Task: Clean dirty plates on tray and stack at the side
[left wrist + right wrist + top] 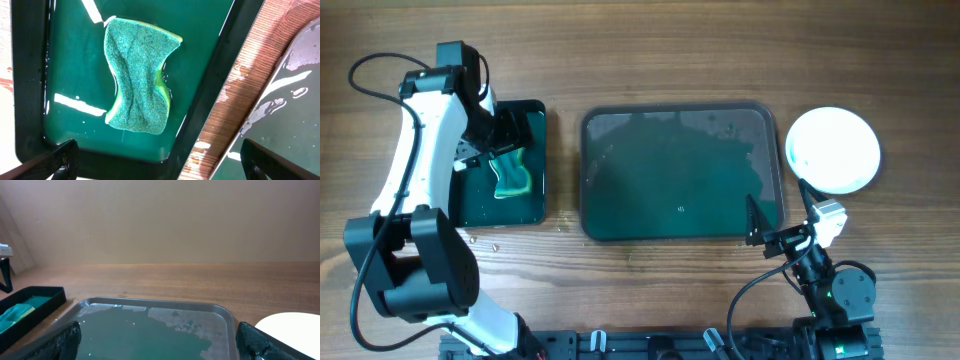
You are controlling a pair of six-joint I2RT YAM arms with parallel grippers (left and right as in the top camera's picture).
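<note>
The plates [833, 150] are stacked plain white on the table to the right of the tray; their edge shows in the right wrist view [295, 325]. The tray [670, 110] holds only green water and no plates; it also shows in the right wrist view [150, 301] and the left wrist view [300, 100]. My left gripper [505, 135] [160, 160] is open and empty above the bin. My right gripper [780, 210] [160, 340] is open and empty at the tray's near right corner.
A black-rimmed bin [535, 210] [30, 75] [45, 300] left of the tray holds green water and a green sponge [510, 172] [137, 75] [12, 314]. Water drops lie on the wood between bin and tray.
</note>
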